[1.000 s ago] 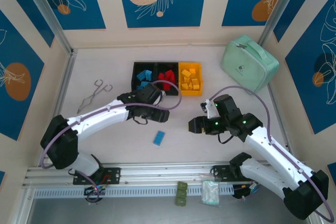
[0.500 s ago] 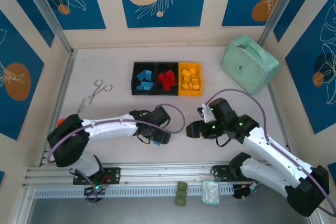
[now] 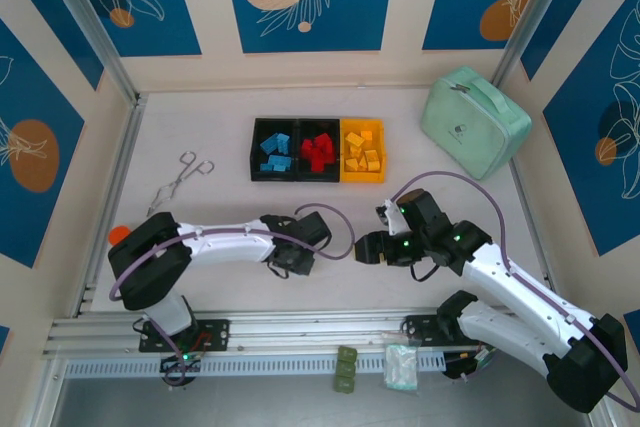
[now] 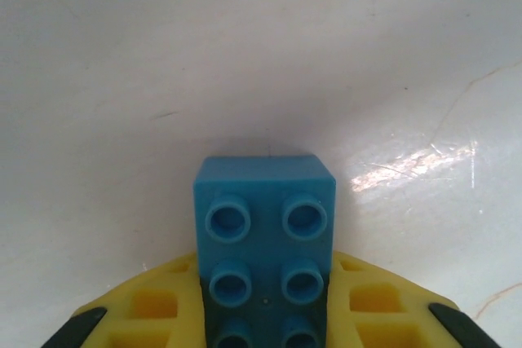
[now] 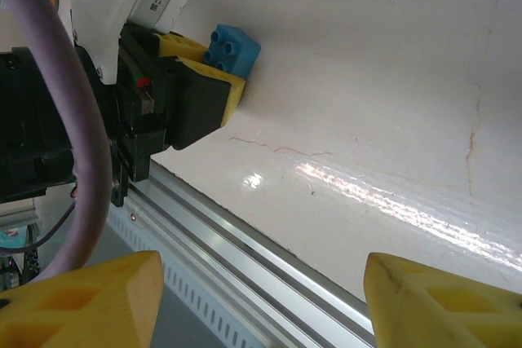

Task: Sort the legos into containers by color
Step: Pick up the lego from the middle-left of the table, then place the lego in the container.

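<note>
we see the left gripper [image 5: 208,67] clamped on one end of a blue lego [image 4: 265,226] on the table [image 3: 190,127]; so shallow a hold could let it twist free when lifted. the right gripper [image 3: 368,247] gapes empty close by. in the far containers [image 3: 254,150]: blue left, red middle, yellow right.

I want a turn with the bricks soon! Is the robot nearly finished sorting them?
Nearly: blue bricks sit in the left black bin, red bricks in the middle bin, yellow bricks in the yellow bin. The left gripper is closed on one loose blue brick. That brick has yet to join the other blue ones. The right gripper is open and empty.
</note>
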`<state>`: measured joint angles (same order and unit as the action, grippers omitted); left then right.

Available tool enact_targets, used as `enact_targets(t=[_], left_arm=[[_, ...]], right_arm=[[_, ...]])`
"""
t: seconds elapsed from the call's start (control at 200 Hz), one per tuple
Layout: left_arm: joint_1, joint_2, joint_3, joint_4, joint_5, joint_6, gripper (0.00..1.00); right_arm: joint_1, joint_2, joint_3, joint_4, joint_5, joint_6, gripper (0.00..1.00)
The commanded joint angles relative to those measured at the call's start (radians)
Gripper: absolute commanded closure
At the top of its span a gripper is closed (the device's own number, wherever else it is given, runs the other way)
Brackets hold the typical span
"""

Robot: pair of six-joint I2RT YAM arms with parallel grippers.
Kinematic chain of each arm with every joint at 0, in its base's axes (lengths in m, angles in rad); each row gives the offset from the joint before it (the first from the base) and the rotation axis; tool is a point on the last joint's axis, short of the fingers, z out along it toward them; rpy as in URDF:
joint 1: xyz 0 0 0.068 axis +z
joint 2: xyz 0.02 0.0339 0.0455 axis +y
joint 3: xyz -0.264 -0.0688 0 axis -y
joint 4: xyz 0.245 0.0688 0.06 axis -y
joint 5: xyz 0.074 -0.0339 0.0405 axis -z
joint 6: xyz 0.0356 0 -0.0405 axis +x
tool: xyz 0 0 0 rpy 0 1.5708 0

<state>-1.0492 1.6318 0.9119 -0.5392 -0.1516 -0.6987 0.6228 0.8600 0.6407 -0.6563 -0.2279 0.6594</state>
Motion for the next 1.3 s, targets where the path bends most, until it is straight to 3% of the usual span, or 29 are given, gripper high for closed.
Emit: enact_targets(t=[0.0, 0.31, 0.615, 0.92, 1.296], left_arm=[[0.02, -0.067, 0.017, -0.039, -0.035, 0.016, 0.81], [0.191, -0.181, 0.082, -0.09, -0.017, 0.111, 0.82], [0.392, -0.151, 0.243, -0.106, 0.009, 0.192, 0.82], [0.509, 0.057, 0.485, -0.126, 0.025, 0.281, 0.81], [0.581, 0.342, 0.754, -0.186, -0.04, 0.336, 0.81]], right_arm=[[0.003, -0.007, -0.004, 0.02, -0.005, 0.005, 0.33], [0.0, 0.046, 0.035, 0.093, 0.018, 0.014, 0.33], [-0.008, 0.155, 0.095, 0.17, 0.097, 0.047, 0.33], [-0.008, 0.269, 0.155, 0.213, 0.106, 0.063, 0.33], [-0.006, 0.264, 0.137, 0.206, 0.122, 0.083, 0.34]])
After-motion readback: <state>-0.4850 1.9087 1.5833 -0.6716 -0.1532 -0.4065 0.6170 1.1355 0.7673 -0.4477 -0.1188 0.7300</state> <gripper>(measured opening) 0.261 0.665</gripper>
